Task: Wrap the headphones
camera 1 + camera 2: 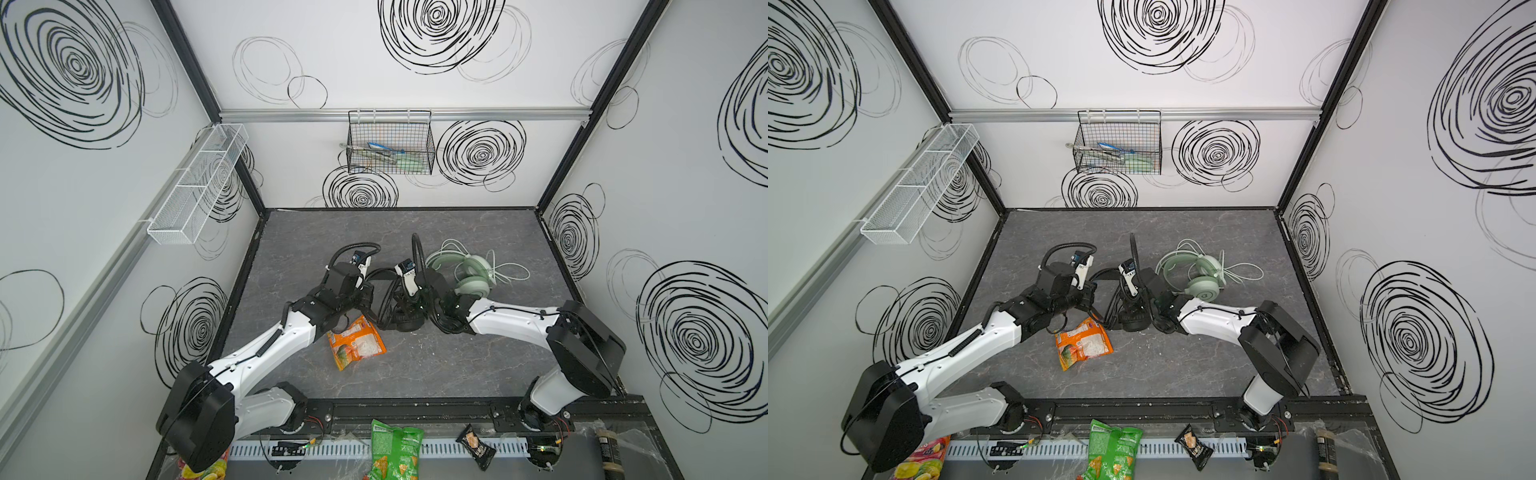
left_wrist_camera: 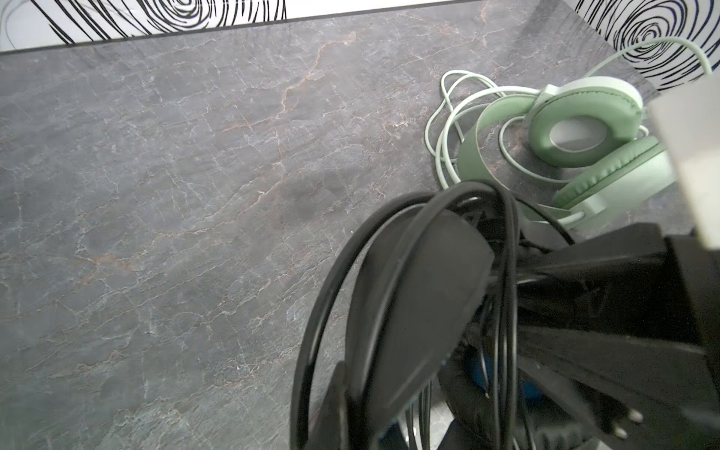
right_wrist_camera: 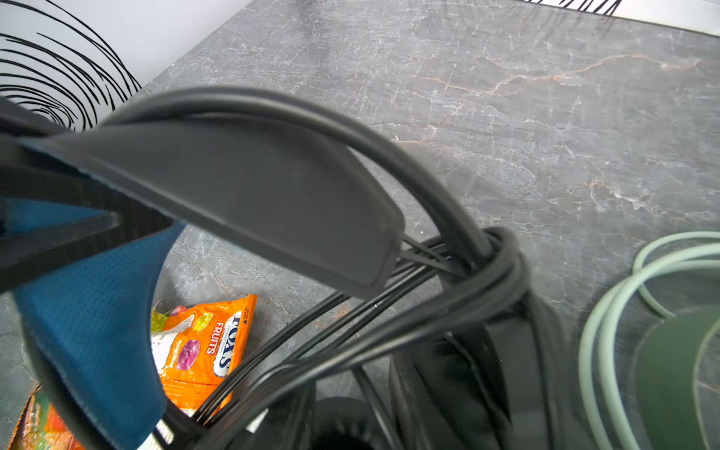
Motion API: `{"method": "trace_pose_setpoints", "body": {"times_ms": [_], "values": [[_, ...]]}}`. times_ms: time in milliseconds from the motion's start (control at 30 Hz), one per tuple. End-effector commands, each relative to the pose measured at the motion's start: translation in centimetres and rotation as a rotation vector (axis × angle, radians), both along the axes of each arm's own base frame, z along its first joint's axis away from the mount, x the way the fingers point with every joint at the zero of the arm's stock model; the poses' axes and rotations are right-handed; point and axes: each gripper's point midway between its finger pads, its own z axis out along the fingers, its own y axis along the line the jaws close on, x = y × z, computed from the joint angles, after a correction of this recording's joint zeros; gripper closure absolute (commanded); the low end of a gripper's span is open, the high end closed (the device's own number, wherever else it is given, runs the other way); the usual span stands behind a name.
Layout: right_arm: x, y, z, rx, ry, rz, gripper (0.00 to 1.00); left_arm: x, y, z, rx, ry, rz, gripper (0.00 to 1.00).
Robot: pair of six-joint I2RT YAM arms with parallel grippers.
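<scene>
Two pincers at the black headphones, in the middle of the bench

The black headphones (image 1: 405,320) stand near the centre of the grey bench (image 1: 457,365). Their thin black cable (image 3: 389,323) lies in several turns around the headband and one earcup, and the blue inner padding of the headband shows in the right wrist view. The left pincer (image 1: 371,306) comes from 9 o'clock and is closed narrow among the cable turns; what exactly it pinches I cannot tell. The right pincer (image 1: 413,309) comes from 3 o'clock and is sunk in the same black bundle, so I cannot tell how its jaws stand. The mint-green headphones (image 1: 469,276) lie flat at 2 o'clock, just beside, with their whitish cable (image 1: 507,272) loose around them. An orange candy bag (image 1: 357,343) lies at 8 o'clock.
</scene>
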Motion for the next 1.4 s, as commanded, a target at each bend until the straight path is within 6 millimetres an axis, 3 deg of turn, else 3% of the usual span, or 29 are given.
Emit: {"method": "trace_pose_setpoints", "body": {"times_ms": [0, 633, 1133, 1367], "values": [[1.3, -0.9, 2.5, 0.009, -0.071, -0.079, 0.59, 0.2, -0.9, 2.0, -0.111, -0.04, -0.022, 1.0], [-1.0, -2.3, 3.2, -0.098, -0.128, -0.12, 0.44, 0.9, 0.4, 1.4, -0.13, -0.028, 0.023, 1.0], [-2.7, -3.0, 4.1, -0.11, -0.134, -0.083, 0.43, 0.9, 0.6, 1.3, -0.14, -0.023, 0.034, 1.0], [-5.6, -2.0, 7.3, -0.081, -0.149, 0.067, 0.39, 1.0, 0.6, 1.1, -0.14, -0.017, 0.036, 1.0]]}}
